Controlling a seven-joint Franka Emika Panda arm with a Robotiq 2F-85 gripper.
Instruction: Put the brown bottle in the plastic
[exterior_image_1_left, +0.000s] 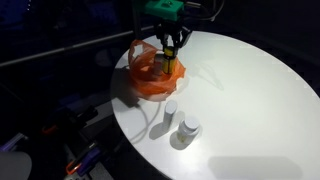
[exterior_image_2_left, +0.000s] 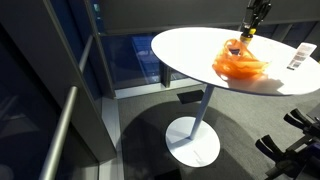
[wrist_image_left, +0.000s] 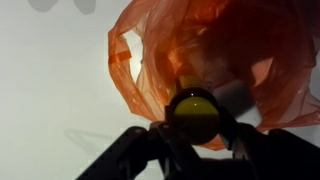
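Observation:
An orange plastic bag (exterior_image_1_left: 150, 75) lies crumpled on the round white table (exterior_image_1_left: 250, 90); it also shows in an exterior view (exterior_image_2_left: 242, 63) and fills the wrist view (wrist_image_left: 230, 50). My gripper (exterior_image_1_left: 172, 62) hangs over the bag's right side, shut on the brown bottle (wrist_image_left: 195, 115), whose yellowish cap faces the wrist camera. The bottle (exterior_image_1_left: 172, 68) is held upright at the bag's opening, its lower part against the plastic. In an exterior view my gripper (exterior_image_2_left: 250, 30) is just above the bag.
A small white bottle and a slim white box stand on the table in front of the bag. The white box (exterior_image_2_left: 299, 57) stands near the table's edge. A dark railing (exterior_image_2_left: 70, 120) and floor surround the table.

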